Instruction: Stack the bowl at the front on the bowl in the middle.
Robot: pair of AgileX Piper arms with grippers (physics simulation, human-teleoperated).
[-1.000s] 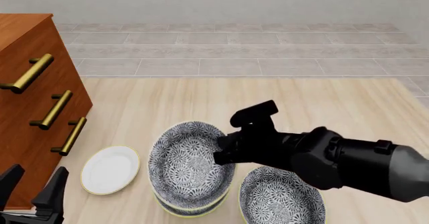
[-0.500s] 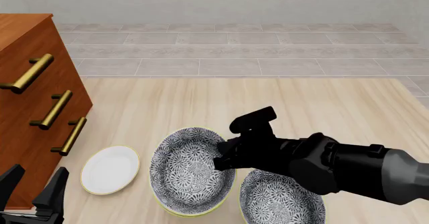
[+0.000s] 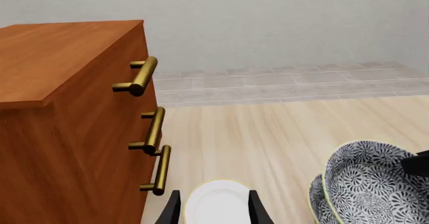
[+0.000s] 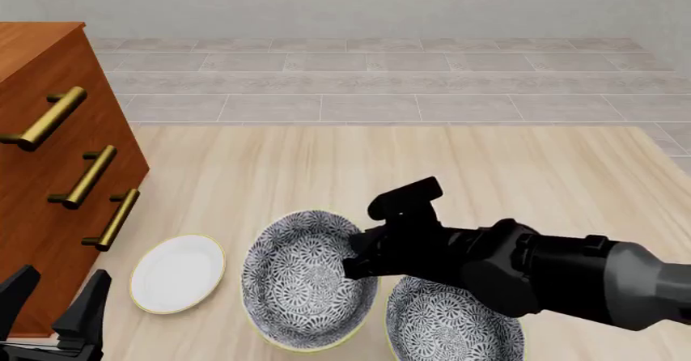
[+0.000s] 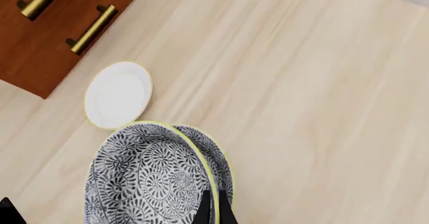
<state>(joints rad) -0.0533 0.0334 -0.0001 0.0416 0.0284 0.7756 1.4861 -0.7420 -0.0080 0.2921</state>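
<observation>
One white plate (image 4: 178, 273), wooden dresser (image 4: 48, 175) beside bowls

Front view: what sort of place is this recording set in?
Probably a rendered home kitchen or dining setup: a pale wood table bearing patterned bowls and a small white plate, a wooden drawer cabinet with brass handles at the left, and grey tiled floor beyond.

3 floral bowls (image 4: 307, 284) (2 nested); 1 white plate (image 4: 177, 273); 1 wooden cabinet (image 4: 44, 167); 3 brass handles (image 4: 91, 176)
</observation>
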